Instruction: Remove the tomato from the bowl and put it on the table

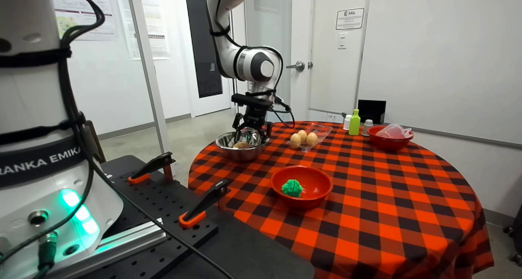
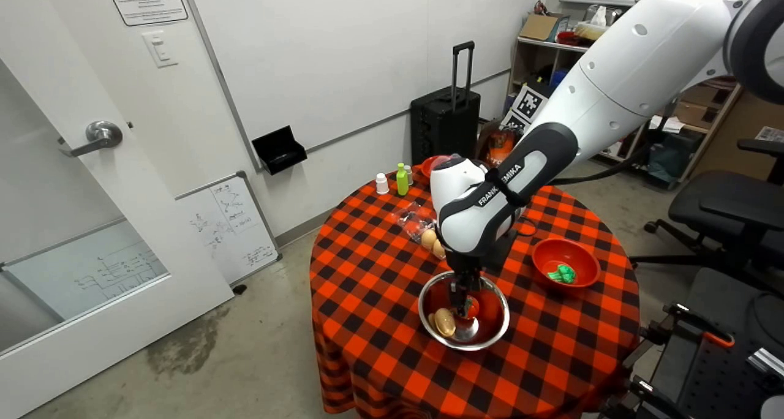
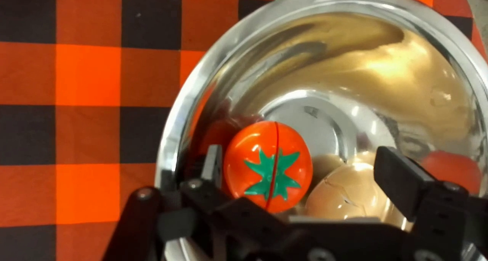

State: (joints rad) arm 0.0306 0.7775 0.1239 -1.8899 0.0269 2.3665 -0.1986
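The shiny silver bowl stands on the round table with the red-and-black checked cloth. It shows in all views. The tomato is red with a green star-shaped leaf mark and lies inside the bowl; it also shows in an exterior view. A brown egg with a crack line lies beside the tomato in the bowl. My gripper is open and reaches down into the bowl. Its left finger in the wrist view is close beside the tomato; contact cannot be told. The right finger is beyond the egg.
A red bowl with a green broccoli piece stands near the silver bowl. Three eggs lie by clear plastic packaging. A green bottle, white shakers and a smaller red dish stand at the far edge.
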